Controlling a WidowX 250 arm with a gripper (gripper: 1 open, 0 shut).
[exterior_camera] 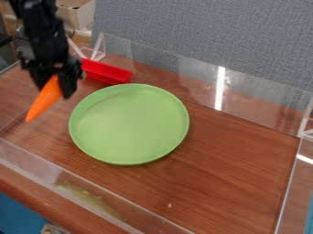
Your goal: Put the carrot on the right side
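The orange carrot [44,102] hangs tilted above the table's left side, thick end up between the fingers, tip pointing down-left. My black gripper [57,84] points straight down and is shut on the carrot's upper end. It hovers just left of the green plate [128,123], which lies flat on the wooden table. The carrot's stem end is hidden by the fingers.
A red block [105,70] lies behind the plate at the back left. Clear acrylic walls [232,87] ring the wooden table [232,174]. Bare wood stretches to the right of the plate.
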